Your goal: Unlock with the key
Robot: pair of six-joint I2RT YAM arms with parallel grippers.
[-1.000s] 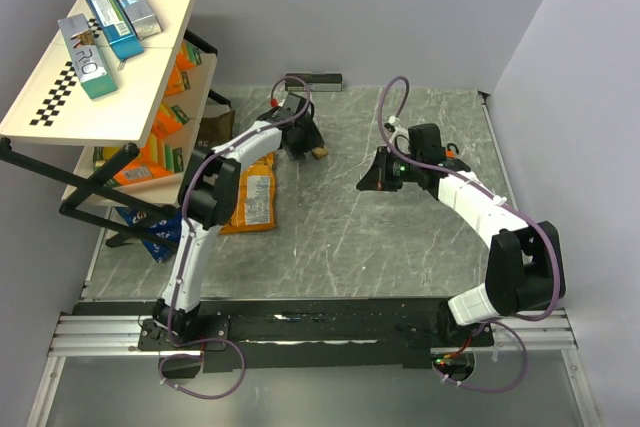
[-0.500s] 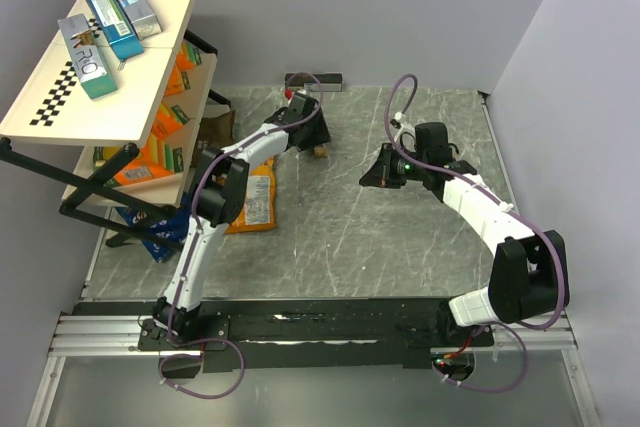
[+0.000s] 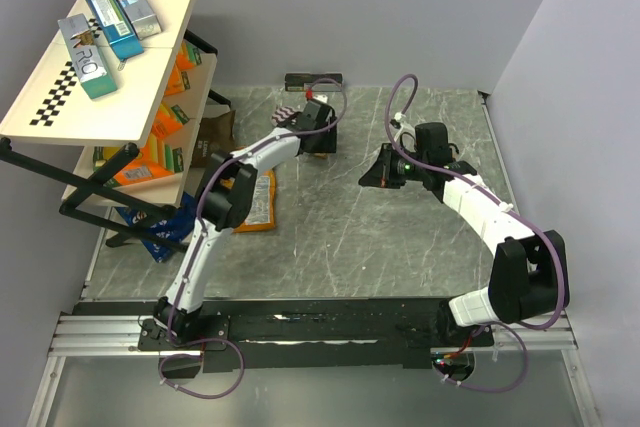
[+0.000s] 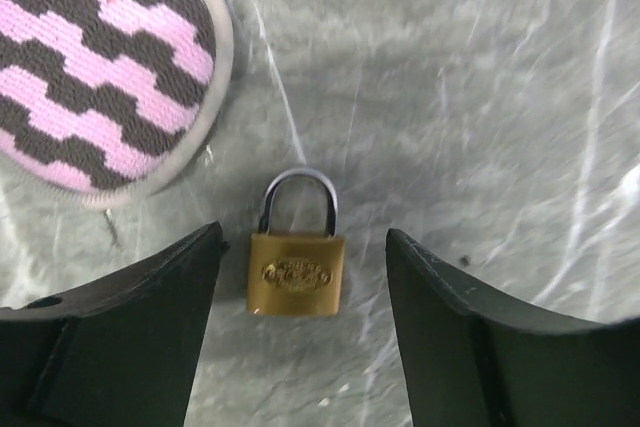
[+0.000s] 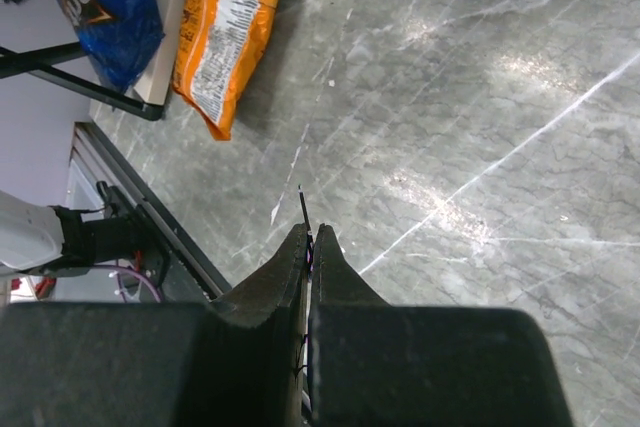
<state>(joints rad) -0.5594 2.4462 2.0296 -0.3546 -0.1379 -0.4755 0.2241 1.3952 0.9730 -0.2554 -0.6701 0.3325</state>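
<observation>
While the left gripper [image 4: 302, 237] hangs with jaws wide over the small brass padlock [image 4: 297, 277], one black finger on each side and neither touching, nothing is secured yet

The lock lies flat on the grey marbled tabletop [image 4: 480, 97], steel shackle pointing past the pink-and-black zigzag fabric pouch [image 4: 90, 77] just beside it

The right gripper [image 5: 310, 232] is pinched tight, well apart from the lock, with a thin dark metal key [image 5: 302, 205] poking out past the tips. It shows edge-on, so I read it as the key blade, not certain

Risks as I see them:
- uneven finger contact on closing could skid or spin the flat lock on the smooth stone, possibly into the pouch
- a low grip on the body could cover the keyhole end, which faces the wrist
- the key is held by a sliver at the fingertips, so any side load at insertion could twist it or pop it out
- keyhole not visible in any view, so alignment is a guess
</observation>
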